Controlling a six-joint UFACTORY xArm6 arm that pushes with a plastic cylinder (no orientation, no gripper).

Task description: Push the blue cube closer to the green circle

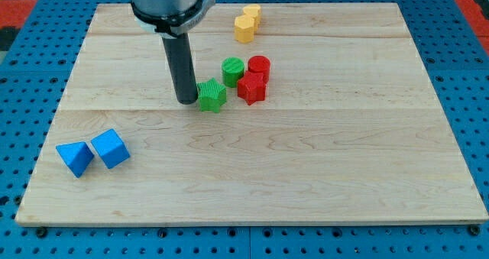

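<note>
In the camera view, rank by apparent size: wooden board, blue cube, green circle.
1. wooden board, by far largest
2. blue cube
3. green circle
The cube sits nearer the view's bottom, so its true size relative to the circle is unsure.

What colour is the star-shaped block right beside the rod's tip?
Green. In the camera view, the green star block sits just to the view's right of my tip.

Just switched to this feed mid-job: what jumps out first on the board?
The dark rod dominates the view's top centre, my tip resting just left of the green star, which sits in a tight cluster with the green circle, red circle and red star. Far off at the bottom left lie the blue cube and a blue triangle. Two yellow blocks sit near the top edge.
</note>
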